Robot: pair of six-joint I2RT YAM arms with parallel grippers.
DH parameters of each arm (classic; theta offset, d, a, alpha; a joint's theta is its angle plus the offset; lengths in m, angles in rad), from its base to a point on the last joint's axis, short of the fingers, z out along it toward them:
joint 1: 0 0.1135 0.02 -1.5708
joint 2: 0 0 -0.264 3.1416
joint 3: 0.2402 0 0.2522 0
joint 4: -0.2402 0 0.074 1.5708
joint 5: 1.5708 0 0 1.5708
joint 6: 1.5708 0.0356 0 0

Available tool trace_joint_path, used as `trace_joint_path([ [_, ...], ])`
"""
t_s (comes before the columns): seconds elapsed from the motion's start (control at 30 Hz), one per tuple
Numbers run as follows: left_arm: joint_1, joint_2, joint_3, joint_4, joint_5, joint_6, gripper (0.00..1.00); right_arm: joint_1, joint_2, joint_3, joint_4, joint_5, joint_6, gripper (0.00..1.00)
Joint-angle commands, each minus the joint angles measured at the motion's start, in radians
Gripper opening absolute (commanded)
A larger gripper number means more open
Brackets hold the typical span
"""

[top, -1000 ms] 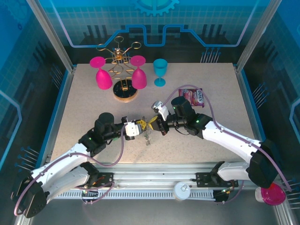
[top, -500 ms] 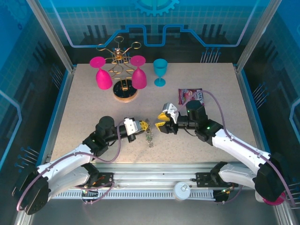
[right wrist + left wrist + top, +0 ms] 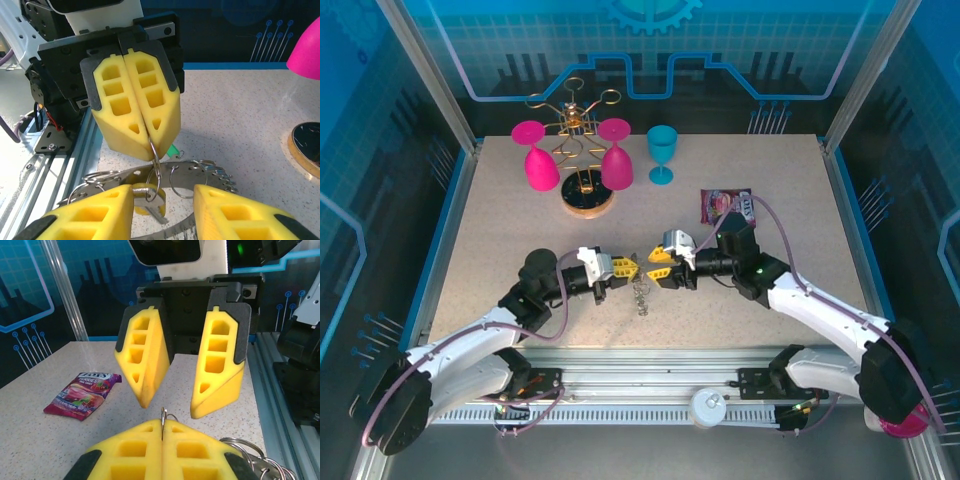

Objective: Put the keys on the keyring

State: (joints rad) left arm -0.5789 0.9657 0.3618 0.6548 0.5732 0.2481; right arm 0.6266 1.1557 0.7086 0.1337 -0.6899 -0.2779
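- At the left gripper (image 3: 163,440): pinches a thin wire ring (image 3: 163,416) edge-up between pads pressed fully together.
- At the right gripper (image 3: 172,407): stands wide, tips well apart, gripping nothing, pointed straight at the left one from just beyond that ring.
- Under the pinch, midway between both arms: sits the keyring (image 3: 192,171), tilted, with several small rings threaded along it; cannot tell whether resting on the table (image 3: 500,230).
- Among the keys (image 3: 640,293): shows a yellow head (image 3: 144,192) low between the right fingers (image 3: 235,215) and a green head (image 3: 172,149) further back.
- Farther off on the table: lies a purple candy packet (image 3: 82,394), well apart.
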Motion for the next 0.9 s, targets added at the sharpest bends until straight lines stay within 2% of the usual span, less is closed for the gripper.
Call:
trace_joint_path([
  [0.0, 0.005, 0.002, -0.003, 0.088, 0.05, -0.034, 0.0, 0.022, 0.022, 0.037, 0.058, -0.044, 0.0, 0.36],
  [0.1, 0.005, 0.009, -0.006, 0.107, 0.054, -0.045, 0.0, 0.031, 0.04, 0.043, 0.076, -0.051, 0.009, 0.33],
  [0.23, 0.006, 0.009, -0.007, 0.118, 0.057, -0.059, 0.0, 0.036, 0.056, 0.042, 0.108, -0.054, 0.02, 0.22],
  [0.3, 0.006, 0.006, -0.008, 0.115, 0.059, -0.061, 0.0, 0.037, 0.057, 0.041, 0.125, -0.057, 0.028, 0.14],
  [0.37, 0.007, 0.002, -0.011, 0.109, 0.052, -0.061, 0.0, 0.038, 0.057, 0.041, 0.128, -0.06, 0.029, 0.0],
  [0.47, 0.007, -0.016, -0.008, 0.061, -0.001, -0.052, 0.0, 0.036, 0.047, 0.057, 0.067, -0.039, -0.005, 0.0],
  [0.53, 0.008, -0.035, 0.015, -0.043, -0.028, -0.015, 0.22, 0.036, 0.042, 0.091, -0.032, -0.017, -0.057, 0.0],
  [0.57, 0.008, -0.045, 0.037, -0.12, -0.036, 0.019, 0.23, 0.038, 0.043, 0.117, -0.097, -0.006, -0.089, 0.0],
  [0.73, 0.006, -0.055, 0.144, -0.421, -0.05, 0.163, 0.24, 0.074, 0.073, 0.266, -0.412, 0.08, -0.255, 0.0],
  [0.87, 0.005, -0.045, 0.198, -0.524, -0.059, 0.219, 0.22, 0.123, 0.125, 0.377, -0.601, 0.181, -0.368, 0.0],
])
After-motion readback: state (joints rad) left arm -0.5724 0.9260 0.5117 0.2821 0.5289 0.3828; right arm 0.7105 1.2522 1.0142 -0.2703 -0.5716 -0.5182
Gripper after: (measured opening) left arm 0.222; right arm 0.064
